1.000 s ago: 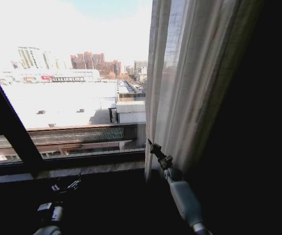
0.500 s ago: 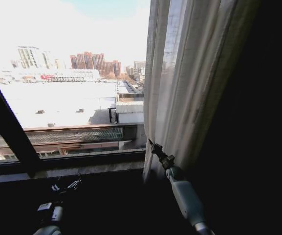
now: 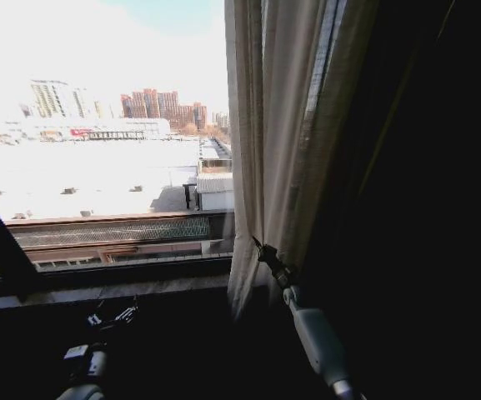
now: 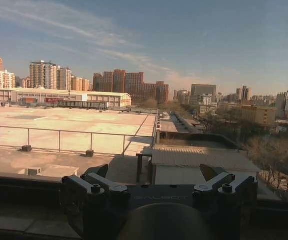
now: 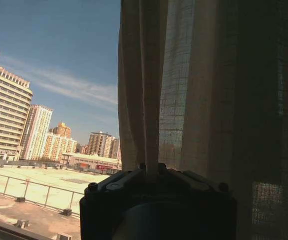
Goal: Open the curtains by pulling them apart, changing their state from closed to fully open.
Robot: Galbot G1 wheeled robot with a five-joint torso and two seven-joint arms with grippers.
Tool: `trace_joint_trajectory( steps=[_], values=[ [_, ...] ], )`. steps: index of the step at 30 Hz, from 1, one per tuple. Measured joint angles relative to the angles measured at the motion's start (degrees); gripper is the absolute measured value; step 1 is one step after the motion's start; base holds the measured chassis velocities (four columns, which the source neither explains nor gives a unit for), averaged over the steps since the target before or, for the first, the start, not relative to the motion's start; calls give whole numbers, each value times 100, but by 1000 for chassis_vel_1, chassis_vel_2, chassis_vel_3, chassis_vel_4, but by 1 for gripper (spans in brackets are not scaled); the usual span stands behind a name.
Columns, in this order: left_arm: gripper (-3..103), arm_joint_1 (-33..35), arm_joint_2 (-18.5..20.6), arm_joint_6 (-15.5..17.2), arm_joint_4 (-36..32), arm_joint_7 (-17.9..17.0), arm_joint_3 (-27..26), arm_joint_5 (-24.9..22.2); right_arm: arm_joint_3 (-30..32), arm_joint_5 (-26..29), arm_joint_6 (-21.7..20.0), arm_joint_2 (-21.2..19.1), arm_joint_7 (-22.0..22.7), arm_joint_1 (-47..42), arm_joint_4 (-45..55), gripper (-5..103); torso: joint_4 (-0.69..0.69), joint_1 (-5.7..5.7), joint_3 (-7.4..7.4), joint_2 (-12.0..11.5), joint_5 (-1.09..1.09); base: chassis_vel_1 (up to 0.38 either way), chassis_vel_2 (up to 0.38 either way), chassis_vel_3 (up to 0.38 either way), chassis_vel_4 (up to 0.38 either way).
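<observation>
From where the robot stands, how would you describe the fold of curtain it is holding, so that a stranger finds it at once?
Start at the big window with the city view, then go to its right edge, where the curtains hang bunched in cream pleats. Follow the fabric down towards the sill to the right gripper. The fold it pinches is drawn into a tight waist there, while the pleats beside it hang loose.

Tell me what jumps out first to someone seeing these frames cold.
The bright city view through the window takes the left of the head view. Beside it, right of centre, the curtains hang bunched in cream folds, and the right gripper is shut on a fold near their lower edge. The left gripper sits low at left below the sill, open.
</observation>
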Motion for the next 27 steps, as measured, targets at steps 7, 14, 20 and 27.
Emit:
trace_joint_trajectory(
  steps=[7,14,20,27],
  values=[
    [100,0,0,0,0,4,1,0,-32,-83,129,3,-13,-44,75,0,0,0,0,0,5,-180,-211,198,195],
    [100,0,1,0,1,2,0,0,-95,-487,227,40,106,11,20,0,1,2,1,-1,-5,-5,-12,26,3],
    [100,0,2,0,1,-1,-3,0,-228,-881,304,157,366,381,-560,0,1,2,1,-1,-1,16,21,-14,-24],
    [100,0,1,0,1,1,-1,0,-240,-930,188,272,746,883,-1256,0,0,2,1,0,1,0,0,0,0]
  ],
)
